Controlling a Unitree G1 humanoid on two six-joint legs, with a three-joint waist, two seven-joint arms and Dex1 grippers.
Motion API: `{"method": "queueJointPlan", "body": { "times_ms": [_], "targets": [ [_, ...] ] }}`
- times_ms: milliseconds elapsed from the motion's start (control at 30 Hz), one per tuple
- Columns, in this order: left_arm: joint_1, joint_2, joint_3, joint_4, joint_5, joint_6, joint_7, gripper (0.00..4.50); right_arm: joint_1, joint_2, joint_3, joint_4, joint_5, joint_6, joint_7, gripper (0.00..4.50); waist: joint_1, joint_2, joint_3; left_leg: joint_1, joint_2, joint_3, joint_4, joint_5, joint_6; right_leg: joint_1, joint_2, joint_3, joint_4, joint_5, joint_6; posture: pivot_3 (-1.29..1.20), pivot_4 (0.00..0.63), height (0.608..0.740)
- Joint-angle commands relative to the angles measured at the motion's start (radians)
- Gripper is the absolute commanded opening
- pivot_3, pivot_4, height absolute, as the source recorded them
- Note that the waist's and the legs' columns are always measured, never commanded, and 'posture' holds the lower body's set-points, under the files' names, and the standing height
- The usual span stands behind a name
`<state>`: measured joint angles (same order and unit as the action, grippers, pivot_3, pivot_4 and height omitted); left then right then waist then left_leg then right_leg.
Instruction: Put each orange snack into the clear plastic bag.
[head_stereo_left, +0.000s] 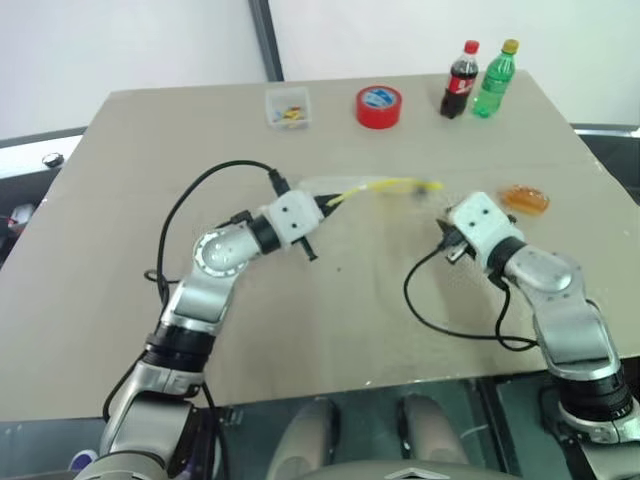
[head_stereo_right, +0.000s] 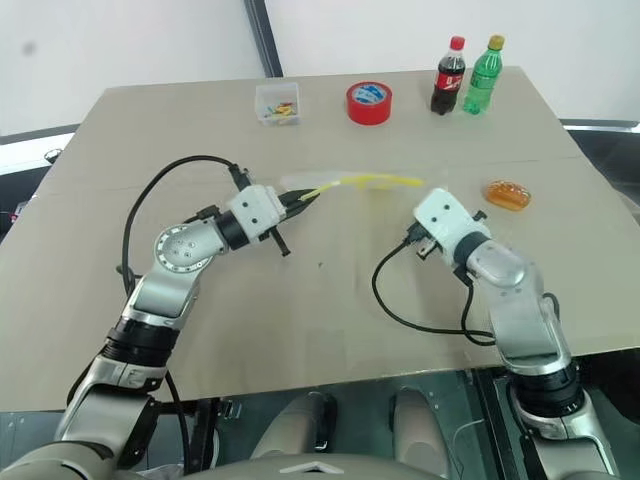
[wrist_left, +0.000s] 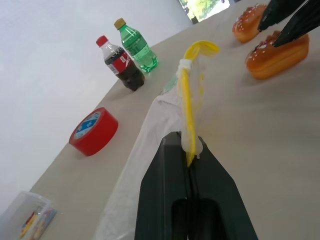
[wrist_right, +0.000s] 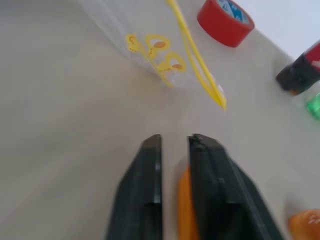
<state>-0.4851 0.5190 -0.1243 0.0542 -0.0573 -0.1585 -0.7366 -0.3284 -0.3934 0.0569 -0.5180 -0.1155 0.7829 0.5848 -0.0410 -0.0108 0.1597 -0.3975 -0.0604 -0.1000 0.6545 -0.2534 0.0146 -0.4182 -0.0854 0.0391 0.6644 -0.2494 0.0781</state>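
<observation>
Left gripper (wrist_left: 189, 159) pinches the clear plastic bag (head_stereo_right: 345, 184) by its yellow seal strip. Right gripper (wrist_right: 174, 142), closing near one orange snack (wrist_right: 185, 210), sits just right of the bag's free end; second snack (head_stereo_right: 507, 194) lies on the surface further right.

Clear plastic bag (head_stereo_right: 350, 184) lifted by yellow strip; orange snack (head_stereo_right: 507, 194) on table

From my seat this reads as a lab test bay: I see a bare tan tabletop (head_stereo_left: 330, 330) against plain white walls, with staged props along its far edge, a red tape roll (head_stereo_left: 379, 106), two small soda bottles (head_stereo_left: 480, 80) and a clear box (head_stereo_left: 289, 108).
</observation>
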Motion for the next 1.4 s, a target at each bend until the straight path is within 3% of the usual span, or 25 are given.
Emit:
{"method": "queueJointPlan", "body": {
  "times_ms": [33,200,400,800,1400],
  "targets": [
    [0.019,0.012,0.043,-0.033,-0.068,-0.002,-0.038,0.0,-0.025,0.086,-0.011,-0.079,0.097,0.091,-0.019,0.03,-0.001,0.0,0.0,0.0,0.0,0.0,0.0,0.0,0.0,0.0,0.0,0.0,0.0,0.0,0.0,0.0,0.15,0.736],
    [0.045,0.038,0.053,-0.033,-0.085,-0.024,-0.076,0.0,-0.126,0.243,-0.031,-0.034,0.188,0.173,-0.096,0.03,0.002,0.0,0.0,0.001,0.0,0.0,0.0,0.0,0.0,0.0,0.0,0.0,0.0,0.0,0.0,0.0,0.15,0.736],
    [0.063,0.047,0.059,-0.043,-0.083,-0.029,-0.092,0.0,-0.218,0.322,-0.072,-0.002,0.296,0.226,-0.137,0.03,0.003,0.0,0.0,0.0,0.0,-0.001,0.001,0.0,0.0,0.001,-0.001,-0.001,0.0,0.0,0.0,0.0,0.15,0.736],
    [0.09,0.04,0.062,-0.075,-0.084,-0.011,-0.084,0.0,-0.233,0.292,0.001,0.004,0.37,0.244,-0.165,0.03,0.0,0.0,0.0,0.0,0.0,-0.001,0.0,0.0,0.0,0.0,-0.001,-0.001,0.0,0.0,0.0,0.0,0.15,0.736],
    [0.104,0.041,0.064,-0.096,-0.093,0.014,-0.082,0.0,-0.218,0.252,0.003,-0.016,0.458,0.275,-0.218,0.03,0.0,0.0,0.0,0.0,0.0,-0.001,0.0,0.0,0.0,0.0,-0.001,-0.001,0.0,0.0,0.0,0.0,0.15,0.736]
  ]
}}
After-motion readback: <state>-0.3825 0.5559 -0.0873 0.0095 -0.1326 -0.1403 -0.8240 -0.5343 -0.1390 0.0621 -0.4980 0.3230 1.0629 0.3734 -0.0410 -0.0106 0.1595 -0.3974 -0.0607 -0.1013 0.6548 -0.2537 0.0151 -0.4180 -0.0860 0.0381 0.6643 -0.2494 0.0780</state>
